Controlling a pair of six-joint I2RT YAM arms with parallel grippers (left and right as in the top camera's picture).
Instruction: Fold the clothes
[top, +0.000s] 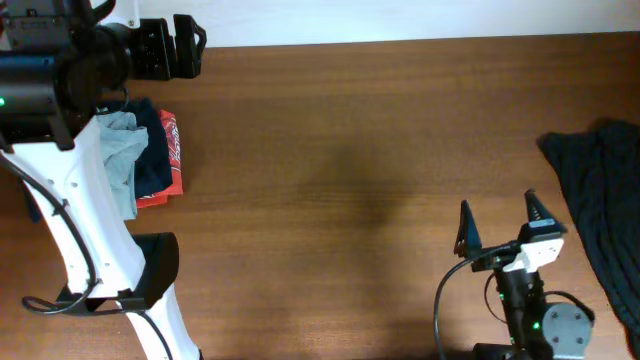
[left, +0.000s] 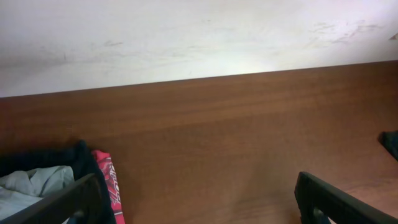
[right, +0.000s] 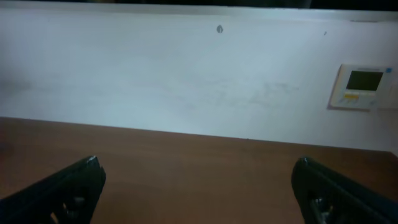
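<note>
T-shirt on navy-red stack, under left arm, left gripper, right gripper splayed empty

Nothing legible: white print on the red garment is too blurred to read

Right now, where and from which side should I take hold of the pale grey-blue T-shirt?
Probably grip the wrinkled edge of the pale grey-blue T-shirt facing the middle of the table, from above: it lies bunched on the navy and red folded garments, and the left arm covers the rest.
</note>
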